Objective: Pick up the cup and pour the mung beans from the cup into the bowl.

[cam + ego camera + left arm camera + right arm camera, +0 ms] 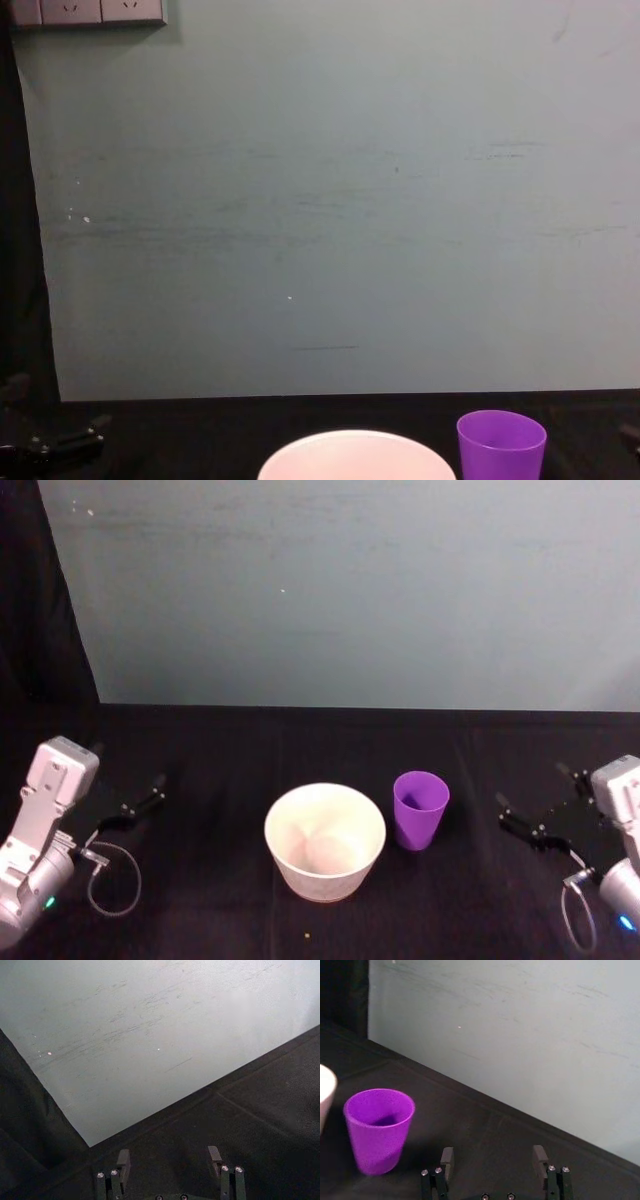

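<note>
The purple cup (pixel 420 809) stands upright on the black table, just right of the pale bowl (pixel 325 841). It looks empty. The cup (pixel 379 1129) also appears in the right wrist view beside the bowl's rim (pixel 325 1091), and in the chest view the cup (pixel 501 446) stands right of the bowl (pixel 355 456). My right gripper (pixel 535 815) is open at the table's right side, well clear of the cup, with its fingers (pixel 447 1159) spread. Far left, my left gripper (pixel 140 798) is open, fingers (pixel 123 1160) apart and holding nothing.
A pale grey-green wall (pixel 340 590) rises behind the black table (pixel 230 750). A dark curtain (pixel 40 600) hangs at the far left. A tiny speck (pixel 307 937) lies on the cloth in front of the bowl.
</note>
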Controlling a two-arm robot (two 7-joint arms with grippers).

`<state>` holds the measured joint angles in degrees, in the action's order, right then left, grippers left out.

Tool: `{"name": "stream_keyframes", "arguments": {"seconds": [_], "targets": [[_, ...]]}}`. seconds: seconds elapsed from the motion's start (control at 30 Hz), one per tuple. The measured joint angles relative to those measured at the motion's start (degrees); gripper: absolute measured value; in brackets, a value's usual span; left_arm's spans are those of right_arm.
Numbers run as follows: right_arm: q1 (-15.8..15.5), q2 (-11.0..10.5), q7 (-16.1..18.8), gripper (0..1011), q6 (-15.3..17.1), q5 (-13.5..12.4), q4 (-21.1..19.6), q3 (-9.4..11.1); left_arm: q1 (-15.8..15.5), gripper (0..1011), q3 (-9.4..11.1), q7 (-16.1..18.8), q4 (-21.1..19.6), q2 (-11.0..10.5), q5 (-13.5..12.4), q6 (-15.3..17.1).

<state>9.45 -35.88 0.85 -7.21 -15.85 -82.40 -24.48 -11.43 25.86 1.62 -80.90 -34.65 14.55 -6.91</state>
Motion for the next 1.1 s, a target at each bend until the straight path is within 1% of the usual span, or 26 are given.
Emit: {"name": "stream_keyframes", "arguments": {"seconds": [0.07, 0.13, 0.17, 0.23, 0.27, 0.33, 0.37, 0.43, 0.47, 0.57, 0.6, 0.63, 0.67, 0.73, 0.9, 0.93, 1.1], "targets": [[-1.5, -0.9, 1.3, 1003, -0.3, -1.1, -1.6, 1.0, 0.0, 1003, 0.0, 0.0, 0.0, 0.0, 0.0, 0.0], [-2.7, -1.4, 1.8, 1003, -0.6, -1.8, -2.8, 1.7, 0.0, 1003, 0.0, 0.0, 0.0, 0.0, 0.0, 0.0], [-4.0, -1.9, 2.3, 1003, -1.2, -2.5, -4.0, 2.4, 0.0, 1003, 0.0, 0.0, 0.0, 0.0, 0.0, 0.0], [-5.4, -2.2, 3.0, 1003, -2.1, -3.4, -5.0, 3.1, 0.0, 1003, 0.0, 0.0, 0.0, 0.0, 0.0, 0.0], [-6.5, -2.3, 3.8, 1003, -3.0, -4.6, -5.8, 3.8, 0.0, 1003, 0.0, 0.0, 0.0, 0.0, 0.0, 0.0], [-8.0, -2.3, 5.2, 1003, -4.2, -6.4, -6.3, 4.5, 0.0, 1003, 0.0, 0.0, 0.0, 0.0, 0.0, 0.0], [-8.0, -2.3, 5.2, 1003, -4.2, -6.4, -6.3, 4.5, 0.0, 1003, 0.0, 0.0, 0.0, 0.0, 0.0, 0.0], [-9.1, -1.8, 6.4, 1003, -5.2, -8.1, -6.4, 5.1, 0.0, 1003, 0.0, 0.0, 0.0, 0.0, 0.0, 0.0], [-9.5, -1.2, 7.6, 1003, -5.9, -9.4, -6.1, 5.4, 0.0, 1003, 0.0, 0.0, 0.0, 0.0, 0.0, 0.0], [-9.7, -0.2, 9.6, 1003, -6.9, -11.4, -5.1, 5.7, 0.0, 1003, 0.0, 0.0, 0.0, 0.0, 0.0, 0.0], [-9.7, 0.4, 10.9, 1002, -7.4, -12.4, -4.5, 5.7, 0.0, 1003, 0.0, 0.0, 0.0, 0.0, 0.0, 0.0], [-9.7, 0.4, 10.9, 1002, -7.4, -12.4, -4.5, 5.7, 0.0, 1003, 0.0, 0.0, 0.0, 0.0, 0.0, 0.0], [-9.5, 1.1, 12.0, 1003, -7.7, -13.1, -3.7, 5.6, 0.0, 1003, 0.0, 0.0, 0.0, 0.0, 0.0, 0.0], [-9.1, 2.1, 13.0, 1003, -7.9, -13.5, -2.6, 5.3, 0.0, 1003, 0.0, 0.0, 0.0, 0.0, 0.0, 0.0], [-7.5, 4.3, 14.7, 1003, -8.3, -13.4, 0.2, 4.4, 0.0, 1003, 0.0, 0.0, 0.0, 0.0, 0.0, 0.0], [-6.9, 5.1, 15.2, 1003, -8.4, -13.1, 1.2, 4.0, 0.0, 1003, 0.0, 0.0, 0.0, 0.0, 0.0, 0.0], [-4.7, 7.1, 16.5, 1003, -8.4, -12.2, 4.2, 3.3, 0.0, 1003, 0.0, 0.0, 0.0, 0.0, 0.0, 0.0]]}}
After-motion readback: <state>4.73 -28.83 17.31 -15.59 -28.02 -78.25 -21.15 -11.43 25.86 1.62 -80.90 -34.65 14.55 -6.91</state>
